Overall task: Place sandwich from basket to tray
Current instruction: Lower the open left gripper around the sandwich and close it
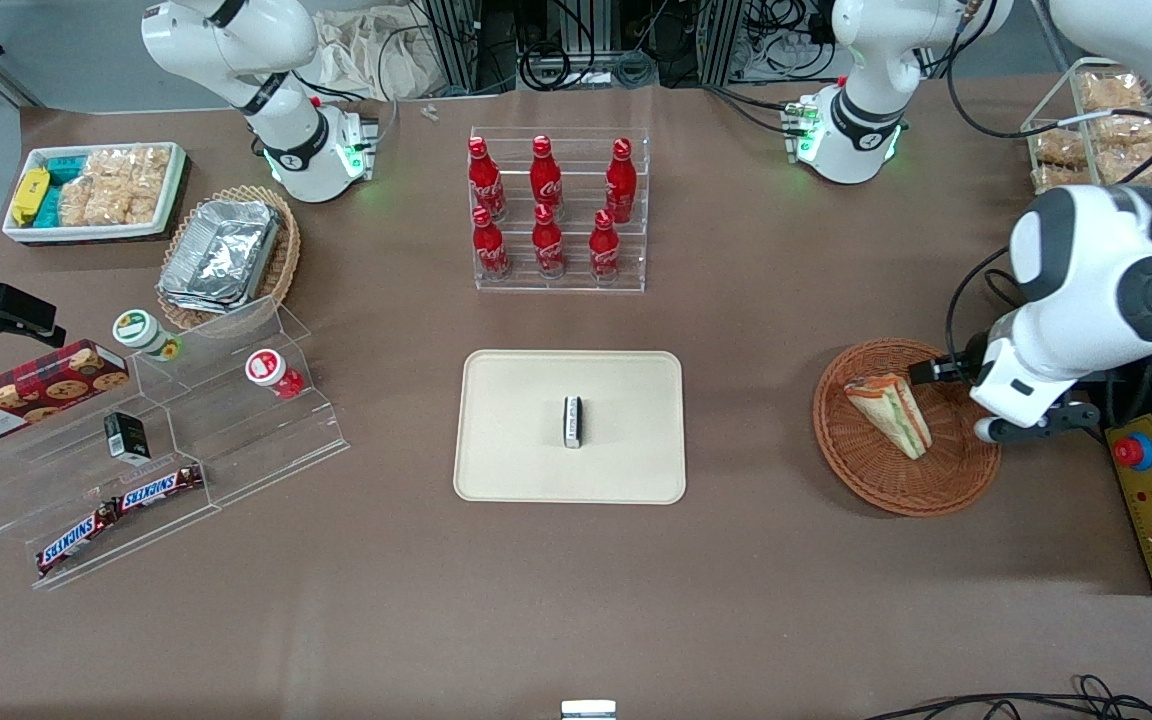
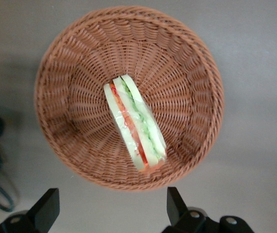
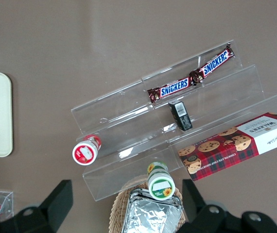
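One sandwich sits in the reddish-brown wicker basket, lying on its side with the bread slices and the red and green filling showing edge-on, and nothing else is in there with it. The basket is toward the working arm's end of the table. The gripper hangs above the basket's edge with its two fingers spread wide apart, holding nothing and not touching the sandwich.

Mid-table is the cream tray, well apart from the basket, with just one small dark-and-white block standing near its middle. Farther from the front camera than the tray is a clear acrylic rack holding six red cola bottles in two rows of three.

Toward the parked arm's end there's a lighter wicker basket with stacked foil trays in it, and a white bin full of bagged snacks plus a yellow and a teal packet. A stepped clear display carries two Snickers bars, a small black box, a cookie box and two little lidded cups. Another wire holder of bagged snacks sits near the working arm.
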